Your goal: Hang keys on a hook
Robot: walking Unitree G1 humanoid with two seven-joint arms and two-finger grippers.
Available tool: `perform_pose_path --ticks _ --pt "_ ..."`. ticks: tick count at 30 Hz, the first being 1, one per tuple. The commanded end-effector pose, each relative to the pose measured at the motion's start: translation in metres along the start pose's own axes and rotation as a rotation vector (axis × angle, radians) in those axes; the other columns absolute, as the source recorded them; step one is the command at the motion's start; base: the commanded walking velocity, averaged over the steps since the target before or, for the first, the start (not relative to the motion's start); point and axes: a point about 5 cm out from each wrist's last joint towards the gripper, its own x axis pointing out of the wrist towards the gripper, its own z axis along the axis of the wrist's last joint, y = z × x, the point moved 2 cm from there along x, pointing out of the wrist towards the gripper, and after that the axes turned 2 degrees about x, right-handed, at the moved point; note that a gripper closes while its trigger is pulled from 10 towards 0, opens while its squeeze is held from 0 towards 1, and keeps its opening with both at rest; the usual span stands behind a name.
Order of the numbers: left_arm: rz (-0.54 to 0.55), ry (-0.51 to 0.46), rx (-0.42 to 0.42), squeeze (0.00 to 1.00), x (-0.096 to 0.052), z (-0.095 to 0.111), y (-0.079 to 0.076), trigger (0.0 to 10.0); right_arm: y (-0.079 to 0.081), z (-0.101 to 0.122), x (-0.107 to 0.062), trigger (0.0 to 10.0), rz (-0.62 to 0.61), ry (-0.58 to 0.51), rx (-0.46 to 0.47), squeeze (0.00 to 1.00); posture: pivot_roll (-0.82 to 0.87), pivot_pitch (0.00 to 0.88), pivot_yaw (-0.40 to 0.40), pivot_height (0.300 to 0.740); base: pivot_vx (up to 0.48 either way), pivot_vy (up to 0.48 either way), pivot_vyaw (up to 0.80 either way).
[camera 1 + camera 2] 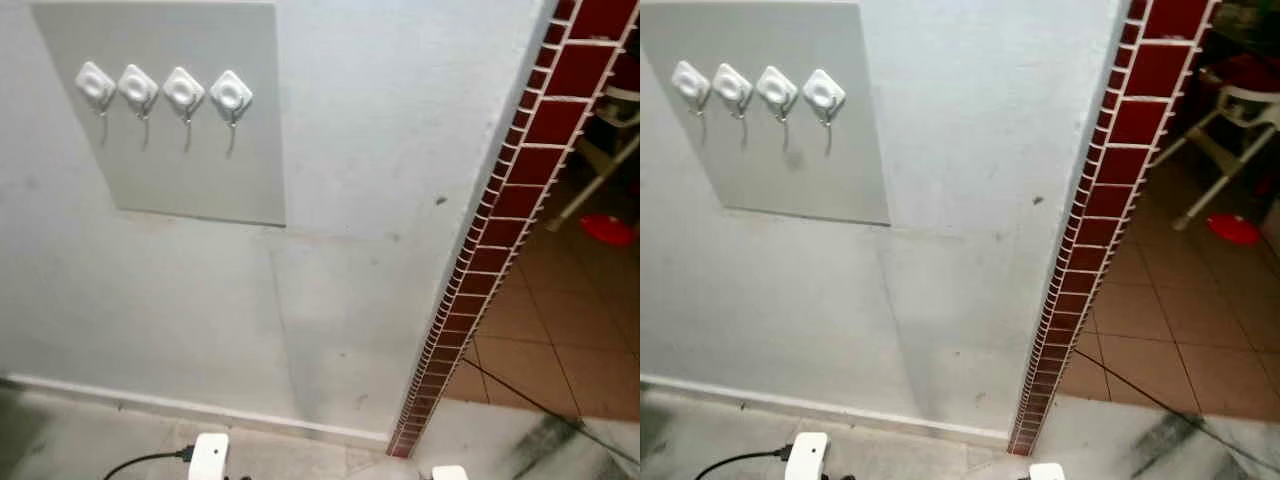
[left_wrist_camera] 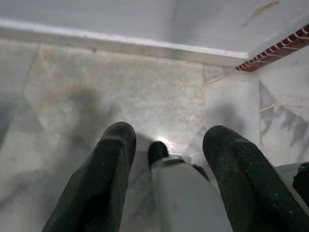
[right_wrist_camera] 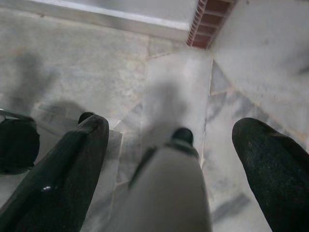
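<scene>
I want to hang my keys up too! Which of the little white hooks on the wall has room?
All four white hooks on the grey panel hang bare, so any has room. They sit close together in a row; the end ones give the most elbow room. Both grippers, left gripper and right gripper, hang open over the floor.

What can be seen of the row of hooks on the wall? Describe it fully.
The row of hooks is four white, glossy, plastic-looking pads, each a rounded square turned on its corner, side by side and nearly touching. A thin metal-looking hook hangs down from each. They sit near the top of a pale grey panel that lies flat against the white wall, to the left of the red tiled wall edge. All four hooks are bare, with nothing hanging from them, and no end effector is near them.
</scene>
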Motion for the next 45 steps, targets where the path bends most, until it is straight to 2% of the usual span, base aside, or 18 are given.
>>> perform_pose_path --ticks 1,6,10,21,32,45 --pt "-0.007 0.006 0.002 0.00 0.0007 -0.0004 -0.0032 10.0 -0.0045 -0.0041 -0.0013 10.0 -0.012 0.016 -0.005 0.00 0.02 0.000 0.027 0.740 0.000 0.439 0.00" --pt "-0.002 0.004 0.015 0.00 0.0009 0.0016 -0.0021 10.0 -0.0040 -0.0050 -0.0013 10.0 -0.013 0.018 -0.002 0.00 0.02 0.000 0.034 0.740 0.000 0.415 0.00" --pt "-0.006 0.006 0.052 0.00 0.0012 0.0035 -0.0018 10.0 -0.0039 -0.0055 -0.0014 10.0 -0.015 0.019 0.000 0.00 0.02 0.000 0.038 0.740 0.000 0.000 0.00" --pt "-0.012 0.002 0.049 0.00 0.0012 0.0051 -0.0014 10.0 -0.0065 -0.0105 -0.0030 10.0 -0.023 0.029 -0.009 0.00 0.01 0.000 0.045 0.740 0.000 0.000 0.00" --pt "-0.012 0.011 0.056 0.00 0.0014 0.0045 -0.0019 10.0 -0.0063 -0.0110 -0.0030 10.0 -0.019 0.033 0.005 0.00 0.02 0.000 0.046 0.740 0.000 0.000 0.80" --pt "-0.009 0.019 0.028 0.00 0.0011 -0.0003 -0.0039 10.0 -0.0031 -0.0123 -0.0028 10.0 -0.019 0.037 0.020 0.00 0.03 0.002 0.048 0.740 0.000 0.000 0.80"
